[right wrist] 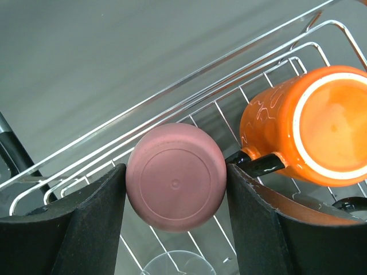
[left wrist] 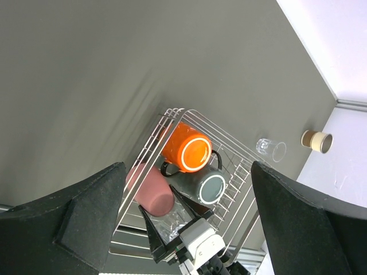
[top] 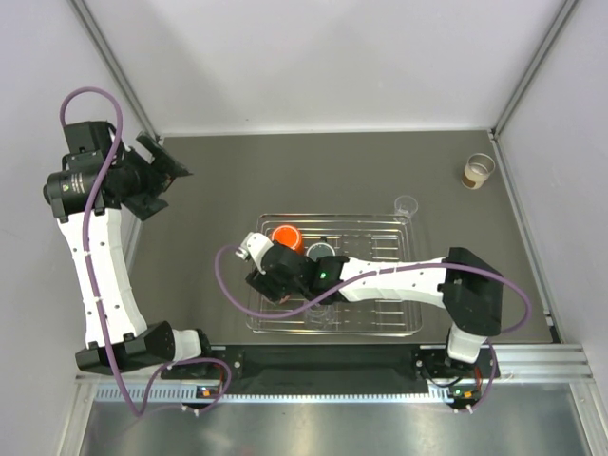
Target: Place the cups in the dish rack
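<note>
A: Biggest first, go.

B: The grey table (top: pixel 218 190) is carrying the silver wire dish rack (top: pixel 380 220), which is sitting front and middle.

A: Grippers?

B: The left gripper (left wrist: pixel 186 167) is hanging over the table's far left, jaws gaping wide, gripping nothing. The right gripper (right wrist: pixel 175 175) is reaching over the rack's left end, and its fingers (right wrist: pixel 97 217) are pressing both sides of the pink cup (right wrist: pixel 172 200), whose base is facing the wrist camera.

A: Other cups?

B: The orange mug (top: pixel 285 235) is sitting upside down in the rack, just beside the pink cup. The dark grey mug (top: pixel 321 251) is sitting upside down next to it. A clear cup (right wrist: pixel 172 264) is sitting in the rack under the right gripper. A second clear cup (top: pixel 407 204) is standing on the table just beyond the rack's far right corner. The cream cup (top: pixel 478 171) is standing well apart, near the table's far right corner.
</note>
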`<control>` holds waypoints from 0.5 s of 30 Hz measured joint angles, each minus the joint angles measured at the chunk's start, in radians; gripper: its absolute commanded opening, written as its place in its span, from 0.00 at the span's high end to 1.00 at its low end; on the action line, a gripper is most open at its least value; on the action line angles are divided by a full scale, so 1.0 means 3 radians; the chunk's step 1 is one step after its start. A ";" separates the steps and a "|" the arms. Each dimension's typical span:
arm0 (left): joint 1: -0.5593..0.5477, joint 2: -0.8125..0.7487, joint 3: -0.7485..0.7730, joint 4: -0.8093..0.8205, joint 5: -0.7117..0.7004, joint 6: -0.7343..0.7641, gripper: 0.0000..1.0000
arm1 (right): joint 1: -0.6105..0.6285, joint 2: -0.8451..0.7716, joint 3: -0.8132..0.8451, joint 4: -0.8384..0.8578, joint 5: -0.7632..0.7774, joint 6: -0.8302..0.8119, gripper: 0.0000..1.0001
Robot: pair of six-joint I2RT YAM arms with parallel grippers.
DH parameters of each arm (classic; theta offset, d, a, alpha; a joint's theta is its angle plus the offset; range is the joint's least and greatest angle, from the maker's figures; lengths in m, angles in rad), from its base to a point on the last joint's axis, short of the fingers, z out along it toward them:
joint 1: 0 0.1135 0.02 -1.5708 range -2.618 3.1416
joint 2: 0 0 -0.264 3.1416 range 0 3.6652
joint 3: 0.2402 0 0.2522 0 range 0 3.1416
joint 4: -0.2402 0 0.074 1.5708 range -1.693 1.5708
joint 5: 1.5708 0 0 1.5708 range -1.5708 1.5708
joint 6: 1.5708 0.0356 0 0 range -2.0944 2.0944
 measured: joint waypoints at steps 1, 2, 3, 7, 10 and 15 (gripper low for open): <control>0.0000 0.0000 0.0000 0.0000 0.0008 0.0000 0.05 | 0.0000 -0.0004 0.0000 -0.0014 -0.0003 -0.0001 0.36; 0.0001 0.0000 -0.0004 0.0000 0.0013 0.0000 0.05 | 0.0000 -0.0008 0.0000 -0.0025 -0.0006 -0.0003 0.32; 0.0003 0.0000 -0.0009 0.0000 0.0023 0.0000 0.05 | 0.0000 -0.0009 0.0000 -0.0036 -0.0010 -0.0004 0.25; 0.0005 0.0000 -0.0047 -0.0001 0.0078 0.0000 0.05 | 0.0000 -0.0055 0.0000 -0.0120 -0.0019 -0.0036 0.10; 0.0006 0.0000 -0.0080 -0.0003 0.0100 0.0000 0.04 | 0.0000 -0.0118 0.0000 -0.0130 -0.0018 -0.0037 0.06; 0.0006 0.0000 -0.0102 -0.0010 0.0108 0.0001 0.04 | 0.0000 -0.0206 0.0009 -0.0187 0.0009 -0.0036 0.01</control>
